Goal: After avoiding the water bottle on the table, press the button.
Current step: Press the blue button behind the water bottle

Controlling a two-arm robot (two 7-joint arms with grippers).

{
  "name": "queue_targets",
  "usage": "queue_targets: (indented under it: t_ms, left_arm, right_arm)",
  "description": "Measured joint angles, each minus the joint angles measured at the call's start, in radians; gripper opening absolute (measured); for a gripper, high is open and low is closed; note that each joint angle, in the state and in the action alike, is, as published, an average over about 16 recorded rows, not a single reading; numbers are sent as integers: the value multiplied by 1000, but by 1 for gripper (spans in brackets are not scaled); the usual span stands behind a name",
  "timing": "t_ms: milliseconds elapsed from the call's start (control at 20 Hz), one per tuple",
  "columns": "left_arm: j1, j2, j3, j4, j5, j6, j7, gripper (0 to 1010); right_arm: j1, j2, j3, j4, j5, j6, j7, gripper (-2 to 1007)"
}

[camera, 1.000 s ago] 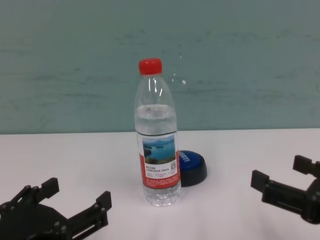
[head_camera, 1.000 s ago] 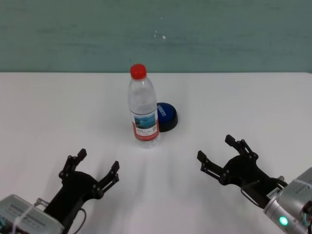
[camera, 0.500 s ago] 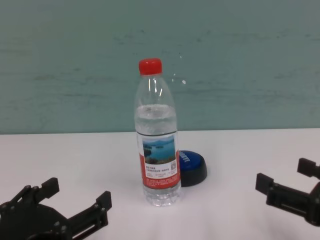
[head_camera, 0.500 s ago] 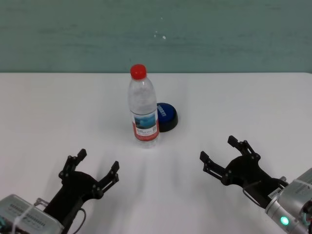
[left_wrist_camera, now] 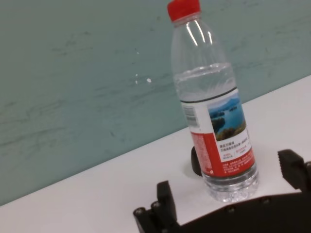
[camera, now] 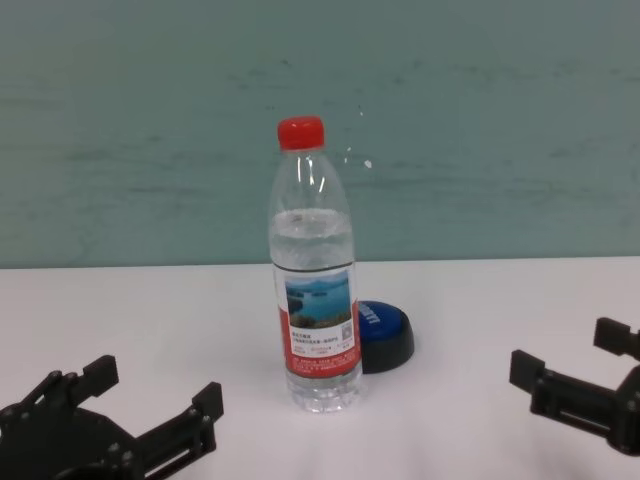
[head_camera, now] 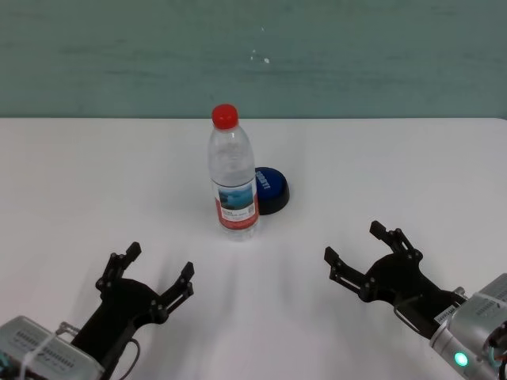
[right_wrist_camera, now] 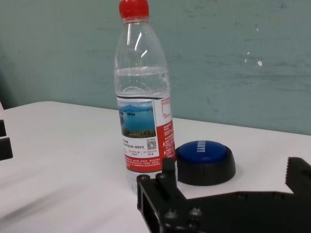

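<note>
The water bottle (head_camera: 233, 180) stands upright mid-table, clear with a red cap and a lake-picture label; it also shows in the chest view (camera: 315, 280). Just behind it to the right sits the button (head_camera: 271, 188), a blue dome on a black base, partly hidden by the bottle in the chest view (camera: 385, 333). My right gripper (head_camera: 368, 250) is open near the table's front right, well short of the button. My left gripper (head_camera: 157, 272) is open and parked at the front left. The right wrist view has the bottle (right_wrist_camera: 143, 102) and button (right_wrist_camera: 206, 160) side by side.
The white table (head_camera: 95, 174) stretches wide on both sides of the bottle. A teal wall (head_camera: 356, 55) rises behind its far edge. Nothing else stands on the tabletop.
My right gripper has drawn back slightly toward the front right over the last second. The left gripper, the bottle and the button have not moved.
</note>
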Motion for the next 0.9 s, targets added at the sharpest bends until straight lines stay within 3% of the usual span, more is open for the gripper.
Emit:
queue_targets:
  t_ms: [600,900]
  left_arm:
    - [0,0,0,0,0,0,0,1000]
    - [0,0,0,0,0,0,0,1000]
  right_arm:
    - [6,2,2,2,4,0,8,1004]
    - [34,10,6,17,16,7,24,1004]
